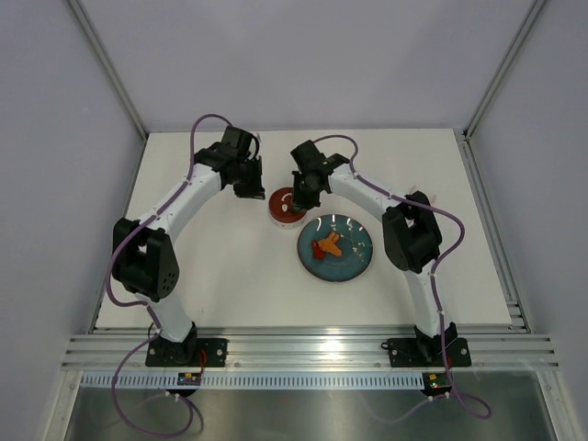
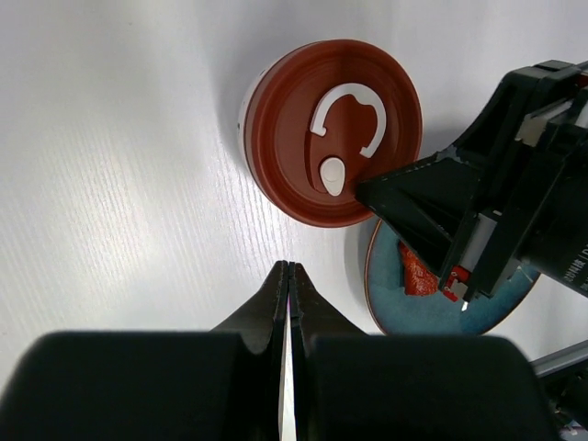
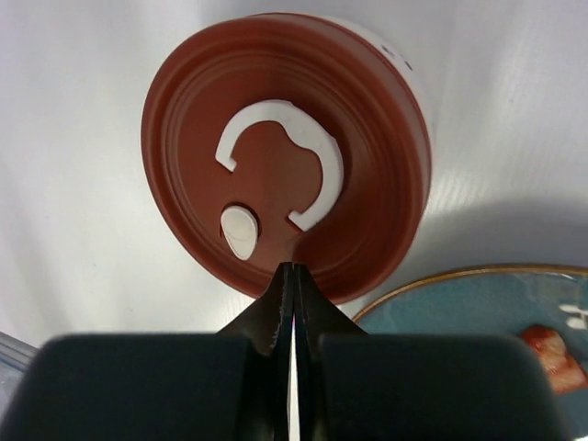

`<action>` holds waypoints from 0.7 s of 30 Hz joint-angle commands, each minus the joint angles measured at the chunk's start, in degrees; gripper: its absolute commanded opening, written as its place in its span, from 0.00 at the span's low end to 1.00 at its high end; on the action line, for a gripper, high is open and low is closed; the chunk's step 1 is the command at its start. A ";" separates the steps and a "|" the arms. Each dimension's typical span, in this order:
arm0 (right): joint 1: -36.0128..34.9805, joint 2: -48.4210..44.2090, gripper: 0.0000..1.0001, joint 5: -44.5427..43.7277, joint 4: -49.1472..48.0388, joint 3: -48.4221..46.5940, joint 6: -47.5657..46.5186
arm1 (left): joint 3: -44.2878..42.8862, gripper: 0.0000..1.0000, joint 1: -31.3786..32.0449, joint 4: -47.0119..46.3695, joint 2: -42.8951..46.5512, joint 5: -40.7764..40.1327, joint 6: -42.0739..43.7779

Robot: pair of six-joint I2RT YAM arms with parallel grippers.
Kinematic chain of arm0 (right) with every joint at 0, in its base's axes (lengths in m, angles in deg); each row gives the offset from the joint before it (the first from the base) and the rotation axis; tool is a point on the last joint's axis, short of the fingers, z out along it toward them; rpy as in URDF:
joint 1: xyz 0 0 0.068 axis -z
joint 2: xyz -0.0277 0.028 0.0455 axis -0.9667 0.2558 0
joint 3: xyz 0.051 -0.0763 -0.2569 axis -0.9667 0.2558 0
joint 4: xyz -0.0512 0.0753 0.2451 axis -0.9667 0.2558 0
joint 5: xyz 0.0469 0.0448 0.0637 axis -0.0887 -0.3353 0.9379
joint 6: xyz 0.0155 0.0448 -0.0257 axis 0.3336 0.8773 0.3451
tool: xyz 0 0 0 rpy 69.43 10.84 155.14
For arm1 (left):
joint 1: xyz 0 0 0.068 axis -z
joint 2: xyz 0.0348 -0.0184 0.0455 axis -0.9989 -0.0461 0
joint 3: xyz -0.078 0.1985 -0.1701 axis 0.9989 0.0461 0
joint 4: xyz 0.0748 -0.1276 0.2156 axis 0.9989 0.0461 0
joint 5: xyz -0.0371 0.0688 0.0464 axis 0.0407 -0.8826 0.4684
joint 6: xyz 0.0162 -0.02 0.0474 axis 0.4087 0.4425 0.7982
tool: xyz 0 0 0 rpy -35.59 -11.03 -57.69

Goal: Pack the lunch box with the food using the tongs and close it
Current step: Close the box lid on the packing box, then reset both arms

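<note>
The white table [image 1: 230,276] takes up most of the overhead view, with both arms reaching over its far half. The blue-green plate [image 1: 356,259] is the next largest thing. It lies just behind and to the right of the right pincer [image 3: 292,272], and further to the right of the left pincer [image 2: 289,272], beyond the other arm.

The lunch box [image 1: 287,209] sits between the two pincers, touching or nearly touching the plate's rim. It is directly in front of and under the right pincer's tip and a little way ahead of the left one. Its red lid [image 3: 276,156] with the white curled mark lies flat over the tin, so nothing inside can be seen.

The food [image 1: 327,246] is a few orange and red scraps on the plate, down and to the right of the right pincer.

Both pincers are closed tight, fingers pressed together with nothing between them. The right one's tip meets the lid's near edge; whether it presses on it or hangs just above, I cannot tell. The left one is clear of the lid, over bare table.

The tongs show in no view.

As I judge it, the packing is barely under way, if at all. Food is still on the plate, the box is covered and no tool is in hand. The lid has to come off, the scraps have to go in with the tongs, and then the lid goes back on.
</note>
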 commanded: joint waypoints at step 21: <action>1.11 -44.75 1.00 -45.38 7.69 16.36 -4.64 | 14.71 0.22 -0.25 -7.08 26.27 -3.46 4.28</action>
